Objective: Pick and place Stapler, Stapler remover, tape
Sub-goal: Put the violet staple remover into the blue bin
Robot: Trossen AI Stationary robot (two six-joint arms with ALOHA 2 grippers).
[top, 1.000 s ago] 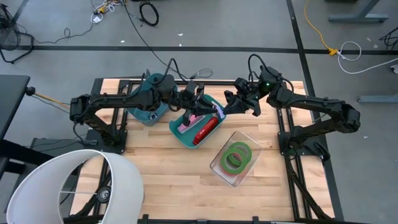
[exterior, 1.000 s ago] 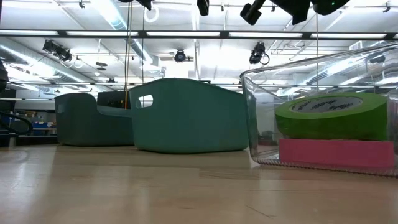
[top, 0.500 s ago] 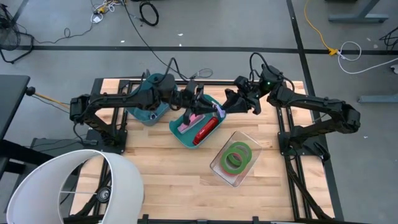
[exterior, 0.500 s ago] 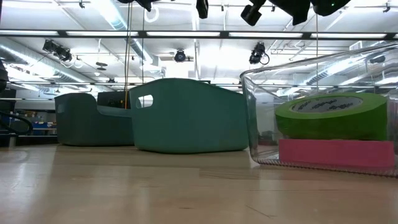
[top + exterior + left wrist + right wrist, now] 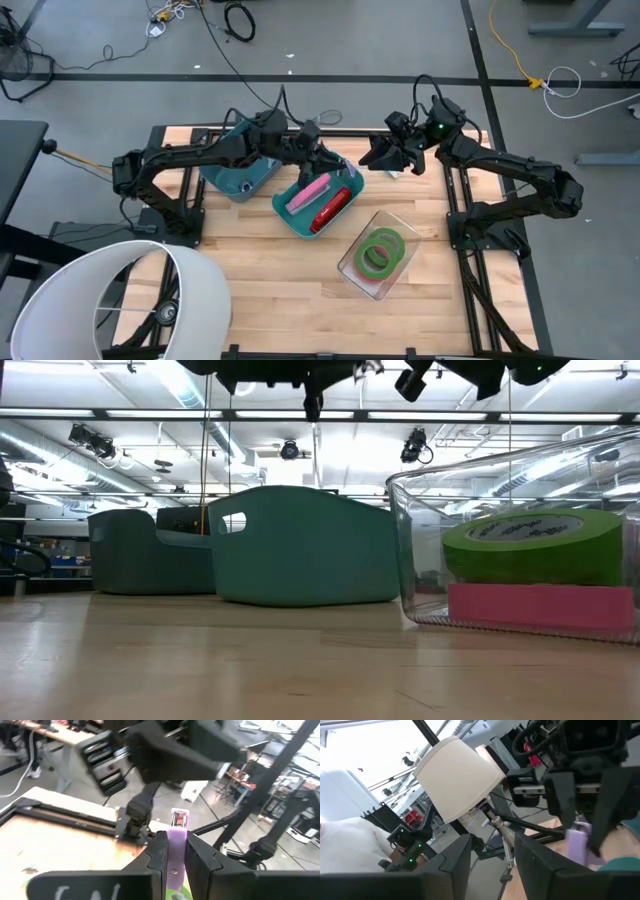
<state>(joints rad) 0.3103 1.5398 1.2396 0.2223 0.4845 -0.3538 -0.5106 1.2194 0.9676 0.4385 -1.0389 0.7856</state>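
- The left end effector (image 5: 174, 851) is clenching a purple stapler remover (image 5: 176, 845) between its fingers, hanging above the middle teal bin (image 5: 296, 214) in the high view.
- The right end effector (image 5: 372, 157) is standing released, fingers parted and gripping nothing, at about three o'clock from the left one and just past the bin's far right corner.
- Inside that teal bin a red stapler (image 5: 330, 209) is lying beside a pink item (image 5: 307, 191).
- A second teal bin (image 5: 238, 180) is sitting at nine o'clock from the first, near the bench's (image 5: 270, 270) far left corner.
- At five o'clock from the middle bin, a clear container (image 5: 397, 262) is holding the tape (image 5: 381, 249): the low view shows a green roll (image 5: 532, 547) stacked on a pink-red one (image 5: 540, 606).
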